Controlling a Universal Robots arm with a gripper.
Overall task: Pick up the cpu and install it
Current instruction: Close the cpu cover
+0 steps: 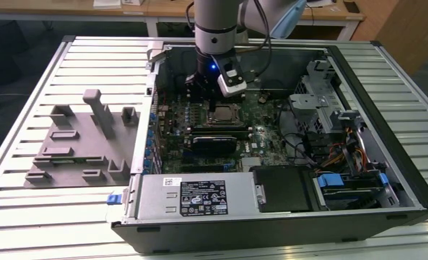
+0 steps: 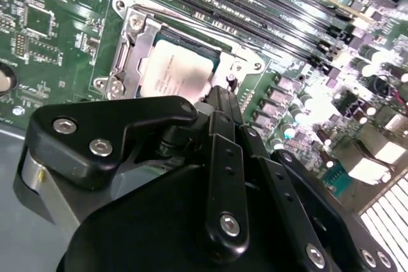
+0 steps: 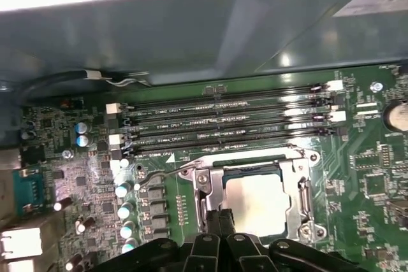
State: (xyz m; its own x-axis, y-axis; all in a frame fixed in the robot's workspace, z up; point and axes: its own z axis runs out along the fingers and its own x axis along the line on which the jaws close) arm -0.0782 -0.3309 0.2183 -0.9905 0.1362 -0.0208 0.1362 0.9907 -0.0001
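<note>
One open computer case (image 1: pixel 387 124) lies on its side on a slatted metal table (image 1: pixel 26 216), occupying the centre and the exterior view's right. At about nine o'clock from the case, a grey plastic fixture (image 1: pixel 77 146) with upright blocks sits on the table, just beside the case wall. Inside the case, a green circuit board (image 1: pixel 170 146) fills the floor; a silver power supply (image 1: pixel 192 197) lies at six o'clock from the board's centre, and a bundle of coloured cables (image 1: pixel 336 154) sits toward three o'clock. The robot arm (image 1: pixel 215 21) comes down from twelve o'clock into the case. Four long black memory slots (image 3: pixel 223 119) run side by side on the board, just beside the metal-framed socket (image 3: pixel 303 189). The cpu (image 3: pixel 255 202) lies flat within that socket frame, its pale silvery top showing in both wrist views (image 2: pixel 175 71) and, in the exterior view (image 1: pixel 223 114), near the board's centre. The gripper (image 3: pixel 220 216) hangs directly over the edge of the socket, near the cpu; its black fingers (image 2: pixel 224 109) are drawn together with no visible gap and hold nothing. Whether the fingertips touch the socket frame cannot be told.
</note>
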